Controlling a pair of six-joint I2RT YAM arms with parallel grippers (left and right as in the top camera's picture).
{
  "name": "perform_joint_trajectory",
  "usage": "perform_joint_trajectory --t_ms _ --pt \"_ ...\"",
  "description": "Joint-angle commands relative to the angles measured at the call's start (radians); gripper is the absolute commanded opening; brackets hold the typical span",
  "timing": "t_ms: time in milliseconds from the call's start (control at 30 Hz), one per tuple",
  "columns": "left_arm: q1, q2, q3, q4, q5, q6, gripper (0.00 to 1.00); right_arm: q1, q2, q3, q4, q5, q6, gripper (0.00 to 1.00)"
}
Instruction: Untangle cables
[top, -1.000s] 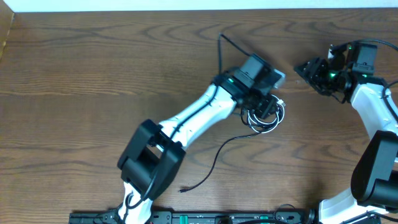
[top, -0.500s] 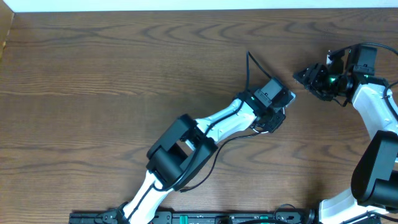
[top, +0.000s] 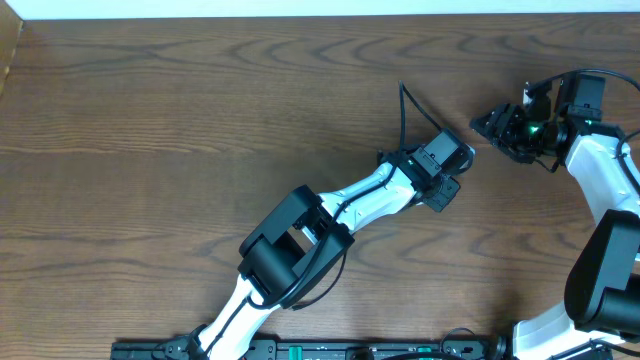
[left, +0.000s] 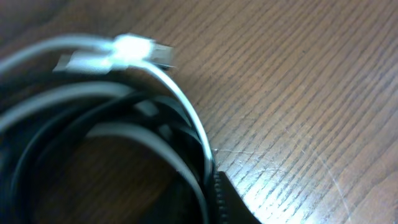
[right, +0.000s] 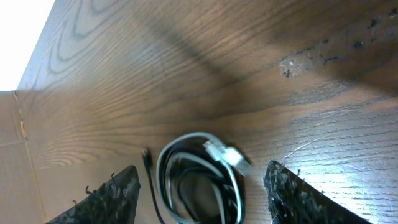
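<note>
The cables (right: 198, 183), one black and one white, lie wound together in a small flat coil on the wooden table (top: 150, 120), right of centre. The bundle is round, so it has no long axis to line up on. The white plug (left: 134, 50) sits on top of the ring and a black plug end (right: 147, 157) pokes out just beside it. From above the coil is almost wholly hidden under the left gripper (top: 440, 192), which is the nearer of the two and sits directly on it. Its jaws are closed at the coil's edge, one finger touching the white strand; whether a strand is really pinched cannot be made out. The right gripper (top: 487, 127) waits near, on the coil's far right side, its jaws spread and empty and pointed at the bundle. The loops look loose rather than tightly knotted, so a pull on the white plug should open them.
</note>
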Motion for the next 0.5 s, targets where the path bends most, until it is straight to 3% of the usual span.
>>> perform_joint_trajectory --t_ms 0,233,333,467 --pt "0.005 0.013 0.007 -0.036 -0.036 -0.026 0.08 0.006 -0.021 0.019 -0.001 -0.014 -0.031 0.62" --pt "0.071 -0.159 0.014 -0.168 0.087 -0.140 0.07 0.014 -0.021 0.019 -0.011 -0.016 -0.095 0.64" --pt "0.133 -0.243 0.014 -0.207 0.230 -0.174 0.07 0.016 -0.021 0.019 0.001 -0.056 -0.116 0.64" --pt "0.253 -0.328 0.014 -0.225 0.461 -0.236 0.08 0.031 -0.021 0.019 0.064 -0.261 -0.198 0.66"
